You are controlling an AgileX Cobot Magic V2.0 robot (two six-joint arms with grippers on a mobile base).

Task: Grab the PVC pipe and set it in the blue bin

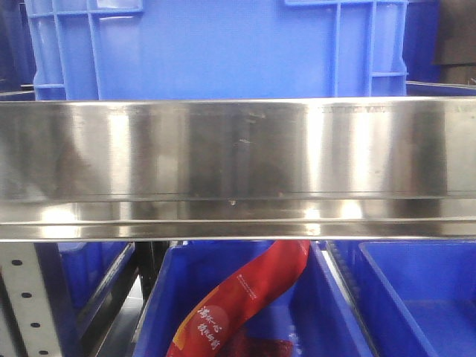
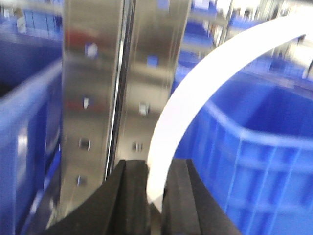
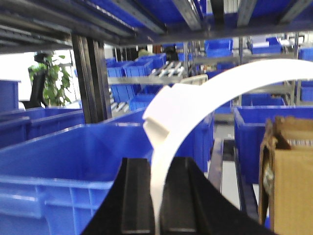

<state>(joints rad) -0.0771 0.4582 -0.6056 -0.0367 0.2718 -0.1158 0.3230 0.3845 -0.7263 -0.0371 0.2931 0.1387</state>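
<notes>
In the left wrist view a white curved PVC pipe strap (image 2: 195,93) rises from between the black fingers and arcs up to the right. My left gripper (image 2: 155,164) is shut on its lower end, beside a blue bin (image 2: 264,147) at the right. The right wrist view shows a white curved strap (image 3: 215,85) with a small lip partway up, and my right gripper (image 3: 157,161) is shut on its lower end. A blue bin (image 3: 58,156) lies just beyond and to the left of it. Neither gripper nor any strap shows in the front view.
A stainless steel shelf beam (image 1: 238,167) fills the front view, with a blue crate (image 1: 216,44) on top. Below it a blue bin (image 1: 338,312) holds a red package (image 1: 238,297). A steel upright (image 2: 98,98) stands close ahead of the left gripper. A cardboard box (image 3: 288,171) is right of the right gripper.
</notes>
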